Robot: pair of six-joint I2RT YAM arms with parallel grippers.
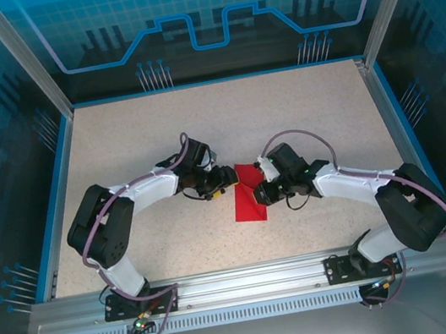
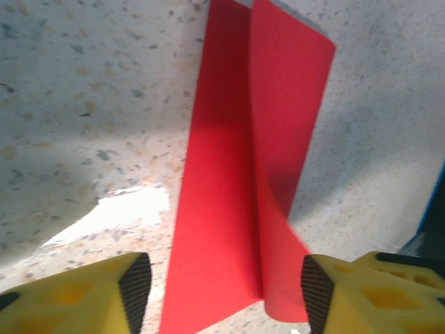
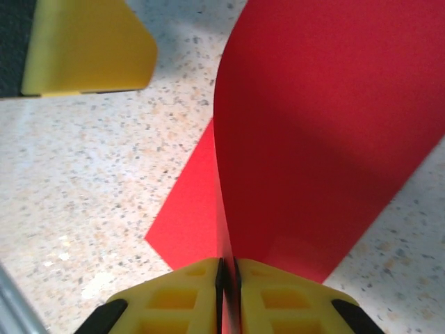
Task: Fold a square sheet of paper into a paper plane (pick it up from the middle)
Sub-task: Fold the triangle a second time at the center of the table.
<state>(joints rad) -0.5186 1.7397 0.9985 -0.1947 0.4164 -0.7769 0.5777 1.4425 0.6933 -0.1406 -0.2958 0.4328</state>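
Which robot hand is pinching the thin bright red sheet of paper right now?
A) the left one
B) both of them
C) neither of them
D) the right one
D: in the right wrist view, the right gripper has its yellow fingers pressed together on the thin bright red sheet of paper, while the left gripper has its fingers standing wide apart on either side of the sheet.
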